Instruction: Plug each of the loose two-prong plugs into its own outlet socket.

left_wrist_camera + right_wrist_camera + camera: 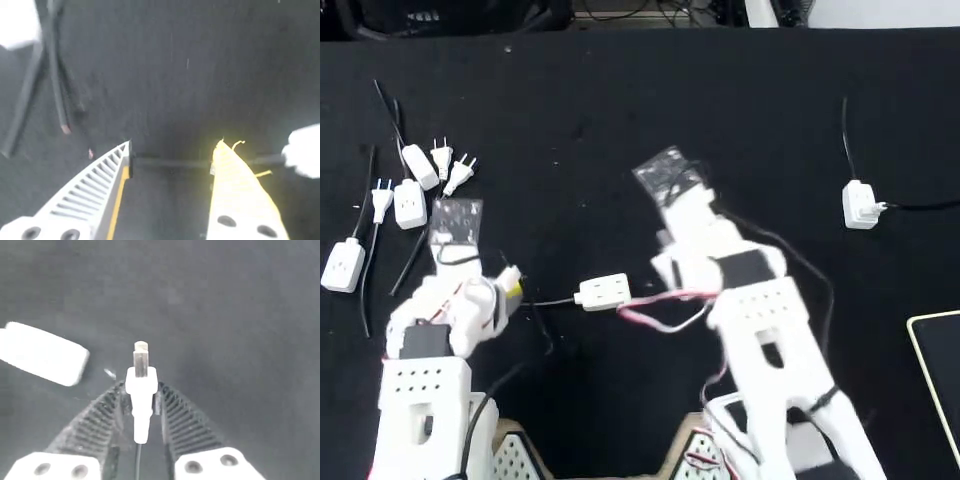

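Three loose plugs, one plug in right tool

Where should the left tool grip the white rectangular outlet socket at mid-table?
Probably from above, across its long sides: the white rectangular outlet socket lies flat, and the open left tool straddles its thin black cable just behind it.

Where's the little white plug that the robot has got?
In the right wrist view, the plug is pinched in the right hand, prongs sticking out, over the black table, with a white socket lying close by.
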